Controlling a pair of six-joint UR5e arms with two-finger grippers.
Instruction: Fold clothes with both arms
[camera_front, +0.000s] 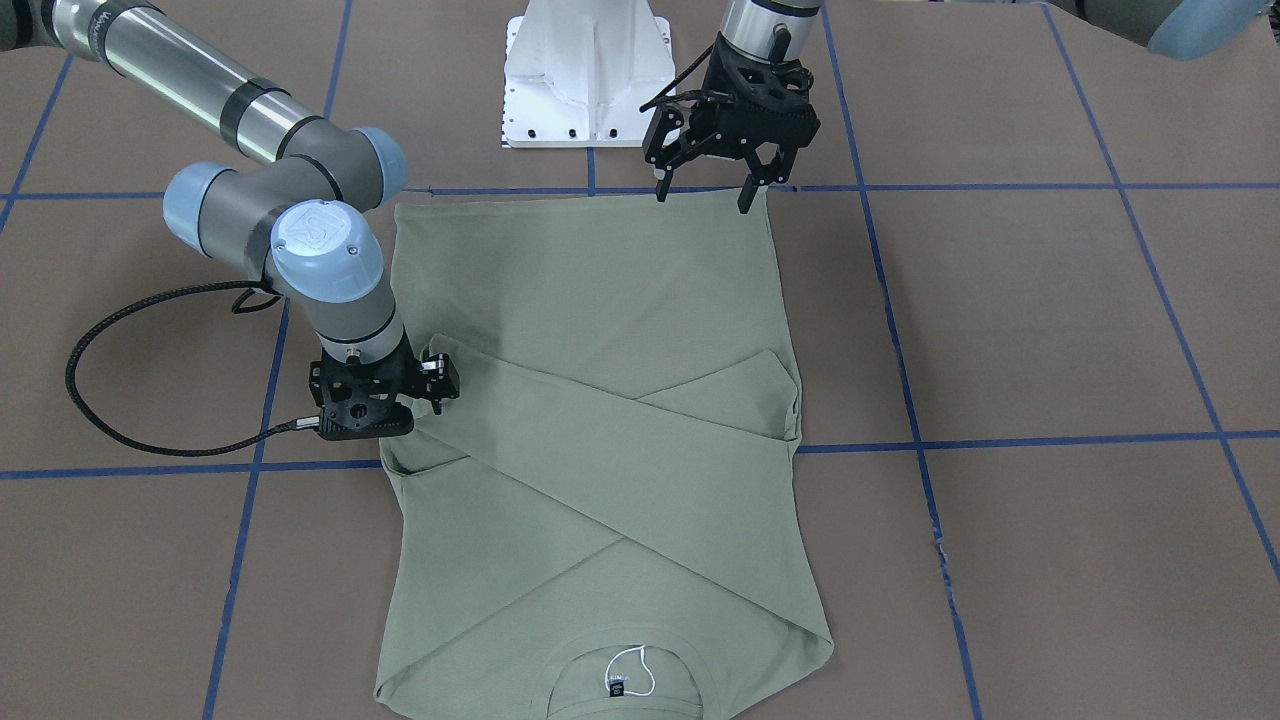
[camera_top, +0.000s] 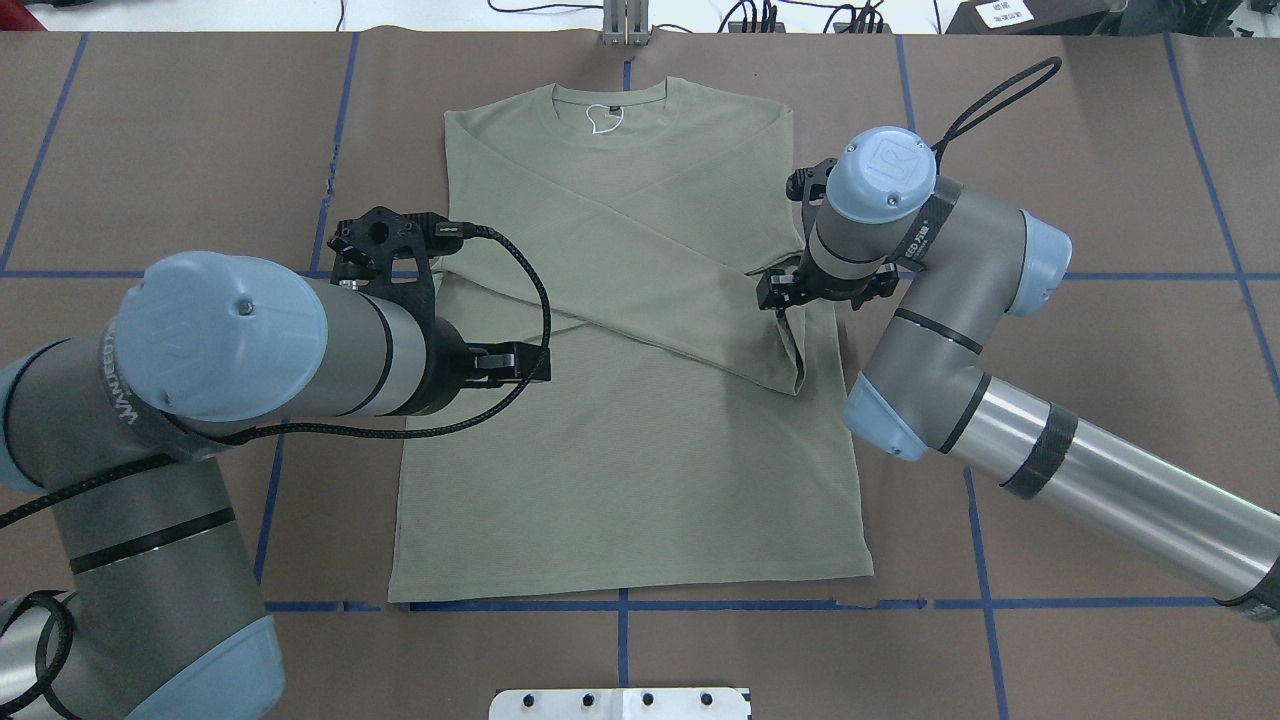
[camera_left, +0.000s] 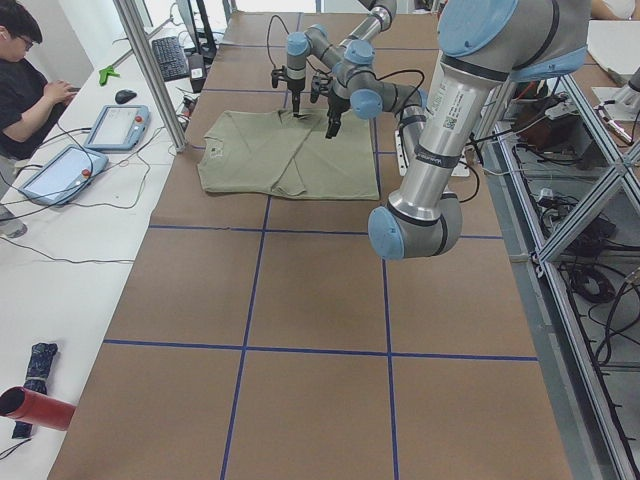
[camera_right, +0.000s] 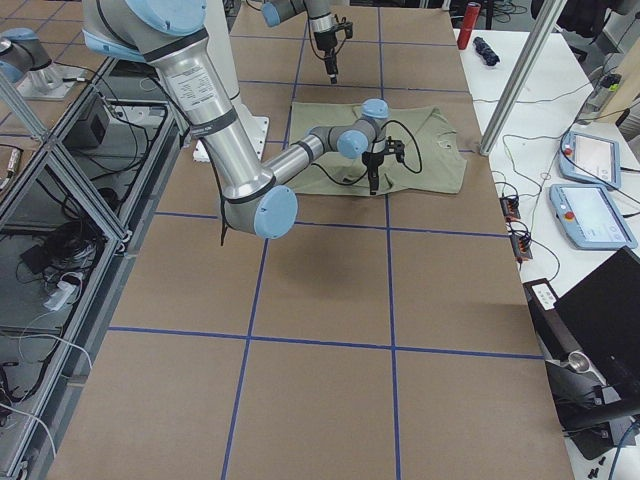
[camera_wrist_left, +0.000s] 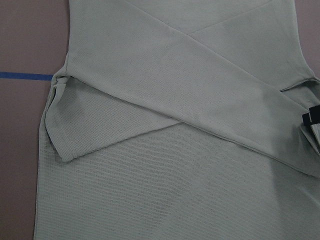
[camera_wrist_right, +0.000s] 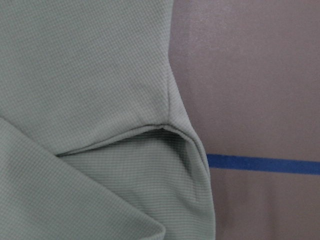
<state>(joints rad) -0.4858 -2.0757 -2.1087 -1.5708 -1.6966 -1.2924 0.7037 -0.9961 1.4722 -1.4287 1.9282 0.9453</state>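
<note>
- Front view: the shirt (camera_front: 600, 300) lies flat on the table (camera_front: 1050, 330), sleeves crossed over its body. The left gripper (camera_front: 702, 195) has its fingers spread and empty, with the hem below their tips. The right gripper (camera_front: 437, 387) has a cuff at its fingers, but I cannot tell whether they pinch it.
- Overhead: the collar lies far beyond both grippers' fingers.
- Right wrist: the shirt's folded side edge lies beside blue tape (camera_wrist_right: 265, 164).

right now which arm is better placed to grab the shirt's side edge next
Probably right: the right gripper sits low at the shirt edge by the folded sleeve; the left gripper hangs open, higher up.
</note>
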